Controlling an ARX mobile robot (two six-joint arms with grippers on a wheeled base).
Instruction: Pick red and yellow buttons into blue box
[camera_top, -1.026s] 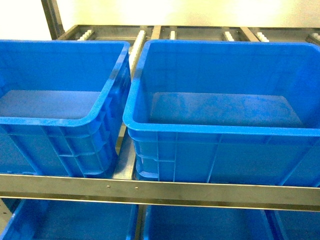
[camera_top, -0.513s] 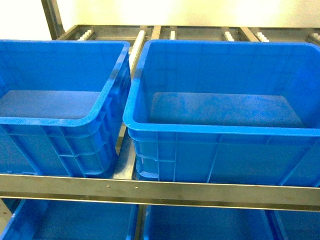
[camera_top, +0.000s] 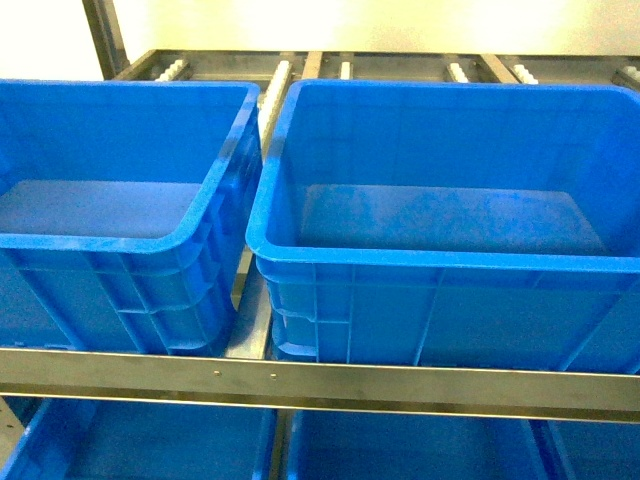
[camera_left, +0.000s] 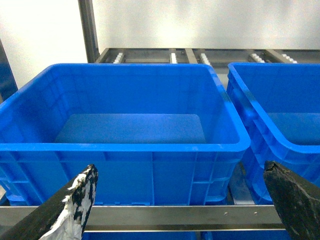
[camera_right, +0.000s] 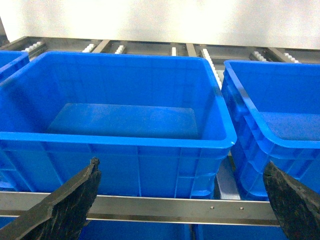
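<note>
Two blue boxes stand side by side on a metal rack shelf, the left box (camera_top: 120, 170) and the right box (camera_top: 440, 200), their rims nearly touching. They rest on roller tracks (camera_top: 282, 75) behind a steel front rail (camera_top: 320, 385), which would keep them from sliding forward off the shelf. More blue boxes (camera_top: 400, 450) show on the level below. A third box at the far right edge of the right wrist view suggests the row runs on.

Both upper boxes show bare floors: no red or yellow buttons are visible in them, nor anywhere else in the three views. The lower boxes are mostly hidden by the rail, so the buttons may lie there, but I cannot tell. With nothing in the boxes and nothing carried, the scene fits a search for the buttons, or a pause between trips.

The left hand (camera_left: 180, 200) hovers in front of the rail, facing the left box, its two dark fingers (camera_left: 75, 200) spread wide to either side of the picture with nothing between them. The right hand (camera_right: 180, 200) sits the same way before the right box, fingers (camera_right: 75, 197) wide apart and holding nothing. Held level and back from the shelf, both seem placed to survey the boxes rather than reach into one.
</note>
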